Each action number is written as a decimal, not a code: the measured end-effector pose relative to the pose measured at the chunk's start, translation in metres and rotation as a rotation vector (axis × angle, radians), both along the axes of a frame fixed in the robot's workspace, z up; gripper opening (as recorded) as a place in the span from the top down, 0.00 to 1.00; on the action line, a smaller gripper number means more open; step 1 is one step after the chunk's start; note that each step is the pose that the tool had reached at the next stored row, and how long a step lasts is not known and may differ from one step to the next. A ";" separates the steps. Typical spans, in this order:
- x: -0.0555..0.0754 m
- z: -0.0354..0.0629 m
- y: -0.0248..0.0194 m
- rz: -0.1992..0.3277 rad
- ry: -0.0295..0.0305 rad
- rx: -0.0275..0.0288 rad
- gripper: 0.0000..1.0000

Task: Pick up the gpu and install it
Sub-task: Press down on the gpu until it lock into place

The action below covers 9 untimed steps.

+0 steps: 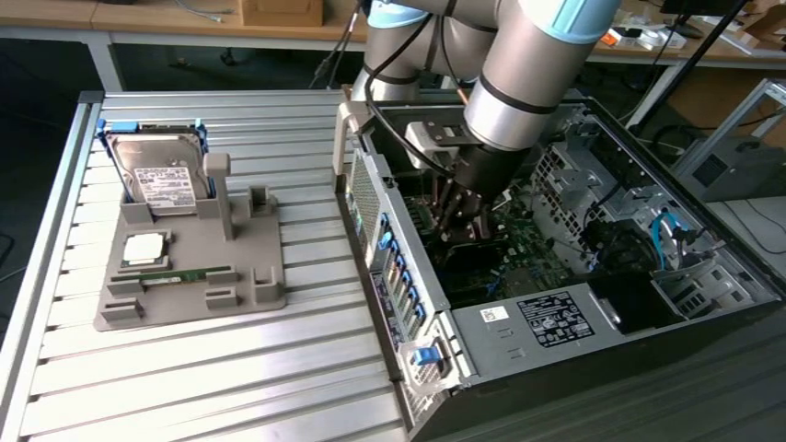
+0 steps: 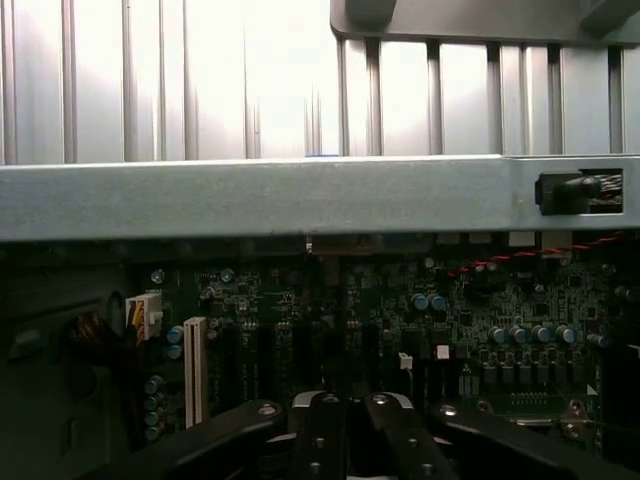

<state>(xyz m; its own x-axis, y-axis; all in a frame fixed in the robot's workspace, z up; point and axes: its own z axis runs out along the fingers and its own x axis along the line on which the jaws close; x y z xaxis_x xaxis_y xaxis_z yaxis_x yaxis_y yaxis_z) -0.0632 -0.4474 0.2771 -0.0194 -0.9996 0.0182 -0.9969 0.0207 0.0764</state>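
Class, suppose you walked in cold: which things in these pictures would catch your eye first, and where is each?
The grey-and-blue robot arm reaches down into the open black computer case on the exterior view's right, its shut pincer low over the green motherboard. On the exterior view's left, a grey plastic parts tray holds a silver hard drive upright on the slatted metal table.

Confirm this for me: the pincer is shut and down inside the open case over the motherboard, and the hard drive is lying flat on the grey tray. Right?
One slip: the hard drive stands propped upright in the tray, not flat, as the exterior view shows. The rest holds: the shut pincer is inside the case over the motherboard.
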 end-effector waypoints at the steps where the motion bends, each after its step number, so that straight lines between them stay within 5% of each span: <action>1: 0.000 0.0018 -0.0001 0.000 0.0002 -0.0004 0.89; 9: 0.000 0.0016 0.0000 0.000 0.0005 0.0025 0.89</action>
<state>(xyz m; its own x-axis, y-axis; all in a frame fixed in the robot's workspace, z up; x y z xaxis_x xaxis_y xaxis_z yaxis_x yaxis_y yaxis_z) -0.0632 -0.4474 0.2787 -0.0193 -0.9997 0.0158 -0.9968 0.0204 0.0770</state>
